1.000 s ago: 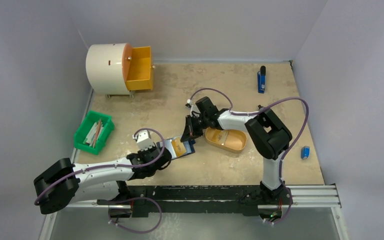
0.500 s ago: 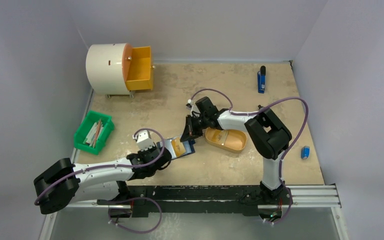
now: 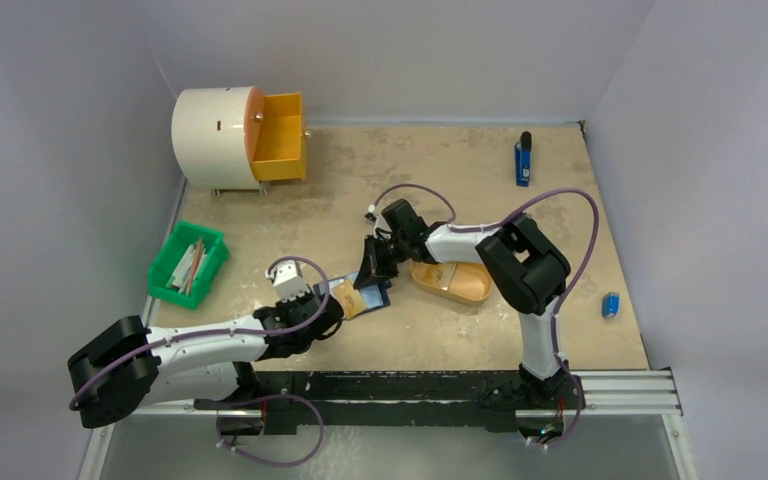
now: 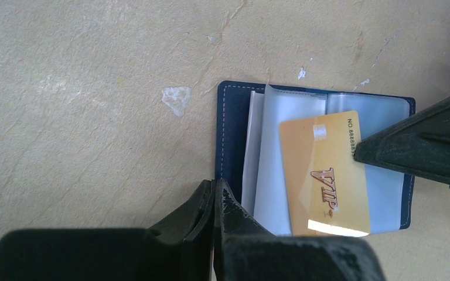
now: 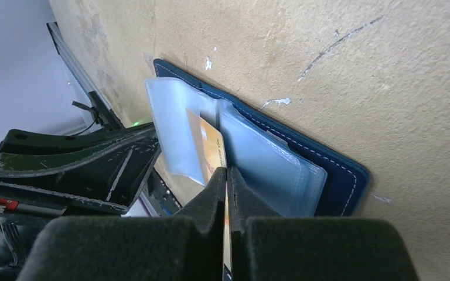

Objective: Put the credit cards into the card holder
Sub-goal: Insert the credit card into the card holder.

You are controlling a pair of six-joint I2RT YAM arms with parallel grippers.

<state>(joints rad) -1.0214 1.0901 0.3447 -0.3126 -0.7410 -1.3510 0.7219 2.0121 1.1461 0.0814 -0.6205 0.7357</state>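
The card holder lies open on the table, a navy case with clear pale-blue pockets. A gold credit card marked VIP lies across the pockets, its far edge between two clear sleeves. My right gripper is shut on that card's edge and leans over the holder from the far right. My left gripper is shut, its tips resting at the holder's near left edge. The holder's near left corner is hidden under its fingers.
An orange oval tray sits just right of the holder, under the right arm. A green bin of sticks stands at the left. A white drum with an open orange drawer is at the back left. Small blue items lie on the right.
The right arm has edged slightly left and nearer, carrying the gold card further over the open holder. The left arm has stayed put at the holder's edge.
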